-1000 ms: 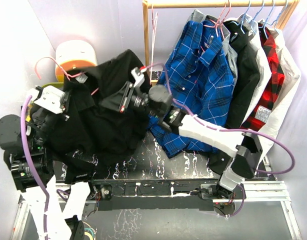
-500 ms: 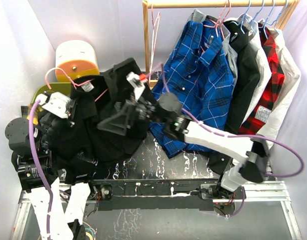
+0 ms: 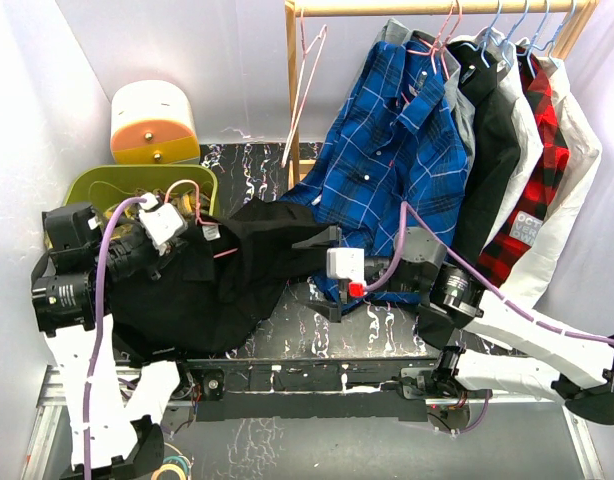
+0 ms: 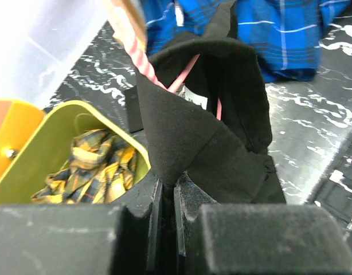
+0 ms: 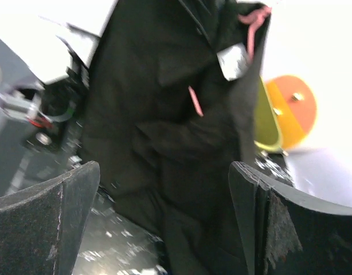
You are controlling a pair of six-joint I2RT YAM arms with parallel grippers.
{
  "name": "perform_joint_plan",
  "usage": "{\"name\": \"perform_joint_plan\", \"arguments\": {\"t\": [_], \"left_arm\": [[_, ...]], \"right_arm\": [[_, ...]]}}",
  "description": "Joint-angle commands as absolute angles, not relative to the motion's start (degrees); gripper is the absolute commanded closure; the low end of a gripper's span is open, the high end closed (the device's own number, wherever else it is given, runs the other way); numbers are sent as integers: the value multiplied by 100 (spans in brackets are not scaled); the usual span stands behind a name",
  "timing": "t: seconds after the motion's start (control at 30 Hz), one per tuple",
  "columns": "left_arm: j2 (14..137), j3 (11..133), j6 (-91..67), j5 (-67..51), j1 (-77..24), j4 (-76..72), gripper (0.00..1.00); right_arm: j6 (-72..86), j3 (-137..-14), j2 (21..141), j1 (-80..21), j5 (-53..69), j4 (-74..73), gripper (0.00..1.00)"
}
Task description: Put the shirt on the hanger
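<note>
Black fabric of the shirt [image 3: 237,285] hangs from the left end effector above the table [image 3: 387,325] right beside the green bin [image 3: 107,180], with its collar end nearest the bin. The left end effector [image 4: 167,192] is clamped tight on a fold of the collar at the bin's edge, its fingers pressed together with only cloth between them. That pinch lifts the neck opening like a tent, which looks meant to keep it open around the hanger [image 4: 186,69]. Pink wire runs up through that opening, and in the overhead view its hook curls out above the bin's rim. The hanger therefore seems to be partly inside the shirt, with its hook toward the bin. How far the wire's shoulders reach into the cloth is hidden.

The right end effector [image 3: 317,273] hovers at the side of the shirt farthest from the bin, fingers spread wide and holding nothing, facing the cloth. I judge it is placed there to take a shoulder or hem and draw it over the wire.

The shirt's body hangs down toward the front, with a shoulder or sleeve reaching toward the right end effector, collar pointing at the bin and tail away from it. Yellow plaid cloth [image 4: 96,172] fills the bin.
</note>
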State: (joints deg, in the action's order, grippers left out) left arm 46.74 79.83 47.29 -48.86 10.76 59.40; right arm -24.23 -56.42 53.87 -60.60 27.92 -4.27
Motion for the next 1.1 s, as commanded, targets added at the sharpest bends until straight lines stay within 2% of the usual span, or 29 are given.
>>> {"name": "perform_joint_plan", "arguments": {"t": [0.0, 0.2, 0.27, 0.33, 0.4, 0.47, 0.6, 0.73, 0.77, 0.9, 0.93, 1.0, 1.07], "left_arm": [[4901, 8564, 5952, -5863, 1099, 7473, 100], [5035, 8789, 6342, -5964, 1099, 8021, 100], [5029, 8841, 6408, -5984, 1104, 8137, 100], [5014, 8882, 6416, -6024, 1102, 8192, 100], [4972, 8877, 6399, -6061, 1099, 8204, 100], [4948, 8851, 6400, -6065, 1099, 8193, 100], [5005, 8894, 6348, -6069, 1099, 8188, 100], [5104, 9061, 6241, -6218, 1103, 8200, 100], [5120, 9077, 6207, -6281, 1104, 8198, 100], [5123, 9033, 6177, -6433, 1102, 8195, 100], [5143, 9013, 6186, -6455, 1101, 8196, 100], [5151, 8979, 6191, -6478, 1099, 8191, 100], [5153, 8965, 6177, -6521, 1099, 8191, 100]], "right_arm": [[-4121, -5606, 5466, -5610, 2085, -1337, 0], [-3945, -5179, 5714, -5019, 2428, -447, 2], [-3856, -5182, 5904, -5014, 2535, -291, 7], [-3719, -5214, 6087, -5015, 2649, -84, 17], [-3556, -5277, 6211, -5025, 2869, 85, 21], [-3368, -5410, 6318, -5037, 3155, 139, 17], [-3350, -5431, 6387, -5323, 3102, 323, 2], [-3354, -4907, 6279, -5476, 2447, 1164, 1], [-3319, -4780, 6275, -5498, 2285, 1419, 5], [-3019, -4792, 6345, -5519, 2352, 1747, 46], [-2932, -4843, 6358, -5523, 2446, 1771, 52], [-2770, -4982, 6419, -5528, 2614, 1757, 57], [-2603, -5141, 6496, -5523, 2755, 1690, 50]]}}
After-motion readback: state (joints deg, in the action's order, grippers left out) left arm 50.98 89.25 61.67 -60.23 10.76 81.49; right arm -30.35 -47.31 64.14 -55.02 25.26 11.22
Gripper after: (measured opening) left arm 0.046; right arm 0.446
